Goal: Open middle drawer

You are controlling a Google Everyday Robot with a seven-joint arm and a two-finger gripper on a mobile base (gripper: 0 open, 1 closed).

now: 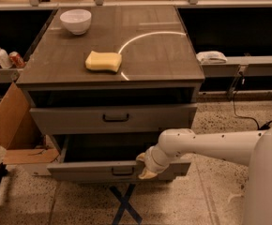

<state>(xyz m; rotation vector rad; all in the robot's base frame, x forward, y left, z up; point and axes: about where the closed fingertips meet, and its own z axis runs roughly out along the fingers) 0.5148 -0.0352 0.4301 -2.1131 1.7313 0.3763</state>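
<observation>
The middle drawer (pixel 79 171) is the lower of the two grey-brown fronts that show. It is pulled out of the cabinet, with its dark inside (pixel 103 149) exposed and a small dark bar handle (pixel 122 171) at centre. My gripper (pixel 145 168) is at the drawer's front edge, just right of the handle, on the end of my white arm (pixel 206 144), which reaches in from the right. The drawer (pixel 70 118) above has its own handle (pixel 116 118). The bottom drawer is hidden under the open one.
A yellow sponge (pixel 103 61) and a white bowl (pixel 75 21) sit on the cabinet top. An open cardboard box (pixel 9 121) stands at the left by the drawer. Bottles (pixel 0 55) are on the left shelf. A blue tape cross (pixel 124 203) marks the floor in front.
</observation>
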